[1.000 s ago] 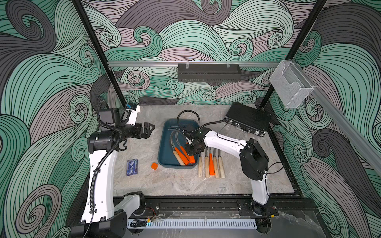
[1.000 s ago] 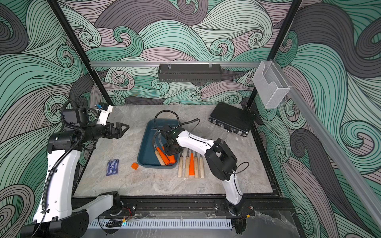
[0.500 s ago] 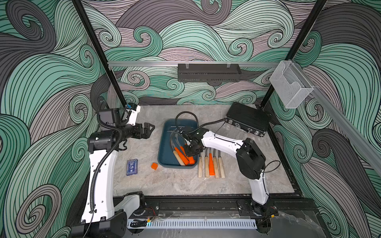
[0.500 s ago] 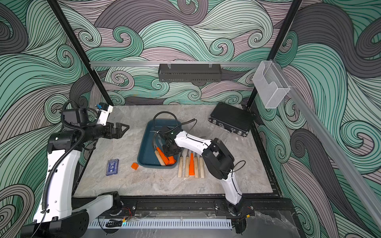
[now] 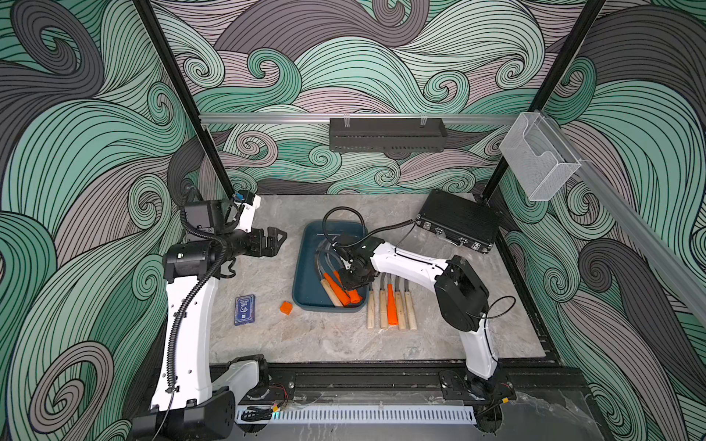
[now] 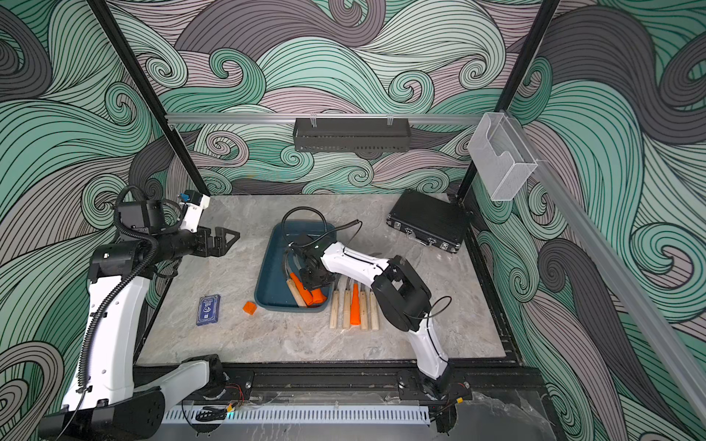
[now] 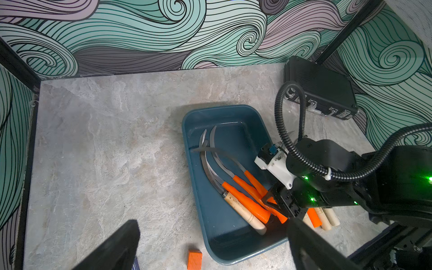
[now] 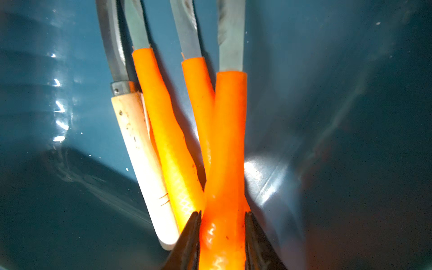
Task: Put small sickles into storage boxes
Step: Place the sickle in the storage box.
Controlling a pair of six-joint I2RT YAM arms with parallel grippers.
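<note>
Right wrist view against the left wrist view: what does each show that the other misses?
Only the right wrist view shows both jaws of the right gripper tight against an orange-handled sickle. Only the left wrist view shows the whole tray, the orange cube, the black case and sickle handles outside the tray. Both show four sickles in the tray: three orange-handled, one wooden-handled.

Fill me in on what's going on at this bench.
The right end effector is down in the teal tray, jaws against both sides of an orange-handled sickle that lies there with three others. Five more sickles lie in a row on the table beside the tray. The left end effector hangs open and empty on the tray's other side.
</note>
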